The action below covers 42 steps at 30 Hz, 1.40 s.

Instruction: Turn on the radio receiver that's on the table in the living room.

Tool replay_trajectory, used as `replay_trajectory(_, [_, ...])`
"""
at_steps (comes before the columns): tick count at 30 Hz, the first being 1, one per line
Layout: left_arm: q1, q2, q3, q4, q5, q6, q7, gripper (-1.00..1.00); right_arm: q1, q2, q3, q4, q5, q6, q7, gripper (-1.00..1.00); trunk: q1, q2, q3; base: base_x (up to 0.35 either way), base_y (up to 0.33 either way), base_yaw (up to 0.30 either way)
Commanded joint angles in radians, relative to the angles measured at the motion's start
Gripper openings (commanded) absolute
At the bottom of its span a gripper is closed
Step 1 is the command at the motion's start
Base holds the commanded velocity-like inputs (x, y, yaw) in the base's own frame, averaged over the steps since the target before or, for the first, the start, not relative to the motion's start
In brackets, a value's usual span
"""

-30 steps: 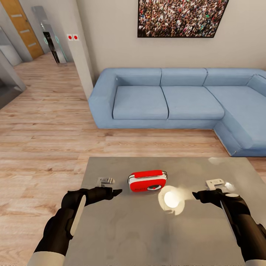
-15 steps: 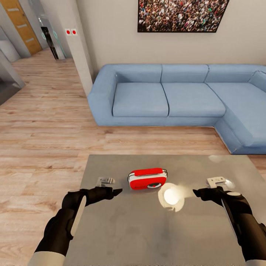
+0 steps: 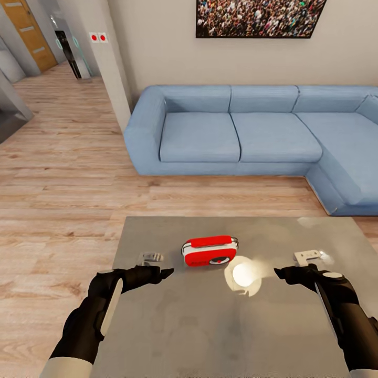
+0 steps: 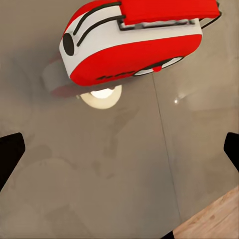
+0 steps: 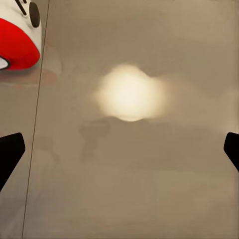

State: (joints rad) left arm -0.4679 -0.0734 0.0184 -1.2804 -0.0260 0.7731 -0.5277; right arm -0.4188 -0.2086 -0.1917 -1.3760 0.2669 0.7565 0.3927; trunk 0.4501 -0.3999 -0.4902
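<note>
While the radio receiver (image 3: 210, 251) rests on the table (image 3: 173, 325) just below the middle of the head frame, its red body with white trim and round dial faces the camera and nothing touches it. Left wrist view: radio receiver (image 4: 134, 42) in the upper part of frame, a bright round light reflection just under it on the glossy top. Right wrist view: only a red corner of the receiver at upper left, with the same glare patch (image 5: 130, 92) mid-frame. Left gripper (image 3: 160, 273) hovers lower left of the receiver, fingers spread, holding nothing. Right gripper (image 3: 286, 273) hovers lower right, well apart from it, likewise spread and empty. Beyond the table: plank floor (image 3: 58, 173), light-blue sofa (image 3: 236, 136), framed crowd picture (image 3: 257, 18) at top.
</note>
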Motion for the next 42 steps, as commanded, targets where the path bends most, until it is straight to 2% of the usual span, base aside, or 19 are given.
replay_trajectory(1, [0.000, 0.000, 0.000, 0.000, 0.000, 0.000, 0.000, 1.00, 0.000, 0.000, 0.000, -0.003, 0.000, 0.001, 0.000, 1.00, 0.000, 0.000, -0.002, 0.000, 0.000, 0.000])
replay_trajectory(42, [0.000, 0.001, 0.000, 0.001, 0.003, -0.001, 0.000, 1.00, 0.000, -0.001, 0.003, -0.032, 0.000, 0.009, 0.003, 1.00, 0.000, 0.000, -0.068, 0.000, 0.000, 0.000])
